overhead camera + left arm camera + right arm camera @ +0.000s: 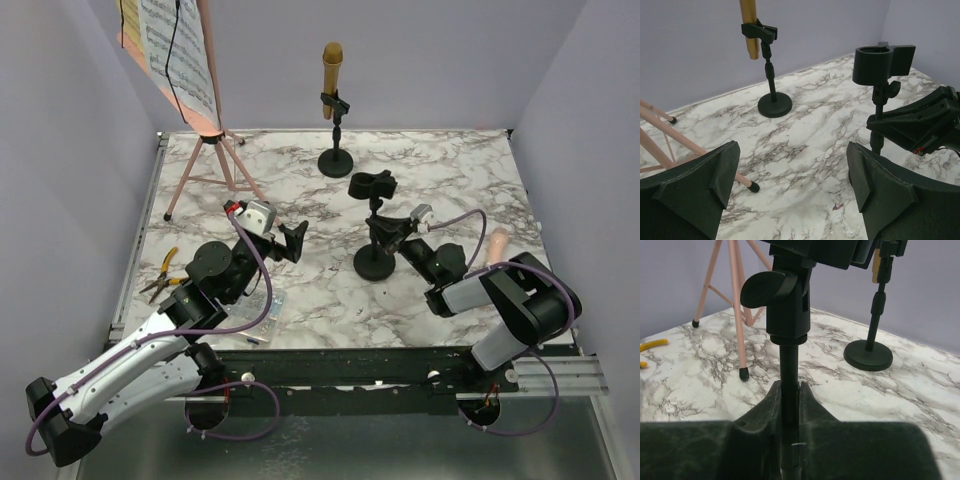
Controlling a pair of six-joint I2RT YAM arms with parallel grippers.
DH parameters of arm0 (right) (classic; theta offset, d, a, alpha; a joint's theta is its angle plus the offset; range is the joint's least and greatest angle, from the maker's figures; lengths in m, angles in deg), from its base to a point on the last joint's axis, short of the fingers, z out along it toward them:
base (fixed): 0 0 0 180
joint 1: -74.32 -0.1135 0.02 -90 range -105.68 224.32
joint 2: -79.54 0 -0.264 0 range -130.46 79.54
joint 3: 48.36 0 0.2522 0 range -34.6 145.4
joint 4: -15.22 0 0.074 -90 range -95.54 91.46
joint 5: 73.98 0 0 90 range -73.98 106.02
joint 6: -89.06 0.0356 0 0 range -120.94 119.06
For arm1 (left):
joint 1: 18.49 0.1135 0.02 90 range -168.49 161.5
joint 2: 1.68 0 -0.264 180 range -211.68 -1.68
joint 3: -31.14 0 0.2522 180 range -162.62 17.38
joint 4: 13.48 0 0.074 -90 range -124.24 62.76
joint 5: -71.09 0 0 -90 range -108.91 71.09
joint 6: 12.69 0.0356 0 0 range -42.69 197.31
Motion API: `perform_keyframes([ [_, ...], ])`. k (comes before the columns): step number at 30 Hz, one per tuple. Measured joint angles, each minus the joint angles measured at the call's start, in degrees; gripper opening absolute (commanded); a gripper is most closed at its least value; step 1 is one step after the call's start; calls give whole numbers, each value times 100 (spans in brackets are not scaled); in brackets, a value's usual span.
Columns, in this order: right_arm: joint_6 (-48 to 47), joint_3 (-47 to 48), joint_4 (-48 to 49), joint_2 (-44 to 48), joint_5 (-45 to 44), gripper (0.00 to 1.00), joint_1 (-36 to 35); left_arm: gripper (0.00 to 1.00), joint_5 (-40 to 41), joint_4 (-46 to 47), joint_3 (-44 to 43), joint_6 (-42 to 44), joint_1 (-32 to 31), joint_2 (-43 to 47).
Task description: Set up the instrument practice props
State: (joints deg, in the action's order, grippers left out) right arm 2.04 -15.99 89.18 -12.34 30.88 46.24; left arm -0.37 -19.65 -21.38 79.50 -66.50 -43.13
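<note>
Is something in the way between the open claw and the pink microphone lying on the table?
Yes. The empty black mic holder stands right between the left claw and the pink microphone. The right claw is clamped on its pole there too, with its arm stretching across that side.

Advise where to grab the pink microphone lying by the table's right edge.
Judging from the top view, take the pink microphone mid-barrel, coming straight down with jaws across its length. It lies flat on the marble-patterned table, so its sides are reachable from above; its near end is hidden behind the right arm.
</note>
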Motion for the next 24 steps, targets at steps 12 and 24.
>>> perform_keyframes([
  [12,-33,-1126,-133,306,-306,70,0,95,0,22,0,0,-2,76],
  [24,72,-1209,-1991,2892,-966,99,-11,99,4,44,0,0,0,90],
])
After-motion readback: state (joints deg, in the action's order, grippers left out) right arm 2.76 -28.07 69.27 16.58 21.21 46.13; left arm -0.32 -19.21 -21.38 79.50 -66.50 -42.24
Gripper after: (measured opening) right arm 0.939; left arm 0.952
